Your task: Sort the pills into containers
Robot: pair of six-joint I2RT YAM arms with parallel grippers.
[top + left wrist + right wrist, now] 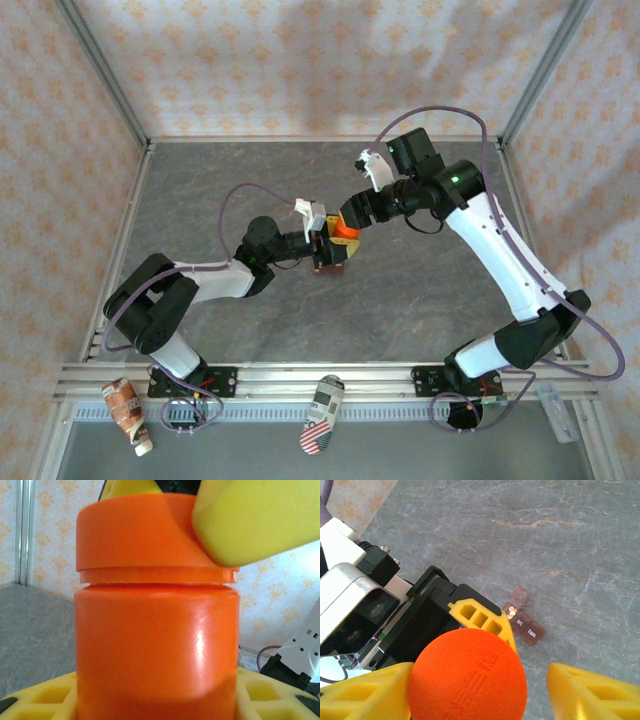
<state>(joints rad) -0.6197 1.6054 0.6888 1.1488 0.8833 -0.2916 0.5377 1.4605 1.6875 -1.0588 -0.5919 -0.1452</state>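
The left hand (330,243) grips the orange bottle (155,650) upright above the desk (580,540). The right hand (476,692) straddles its cap (470,672), one finger touching, the other seemingly just clear. The brown pill box (526,626) lies on the desk below them, one lid open.

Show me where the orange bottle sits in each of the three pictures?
Top view: the bottle is a small orange spot just right of the picture's middle.
Left wrist: the bottle stands upright across the centre, seen from the side and very close.
Right wrist: the bottle is at bottom centre, its round cap seen from above.
Shared landmark: the grey marbled table.
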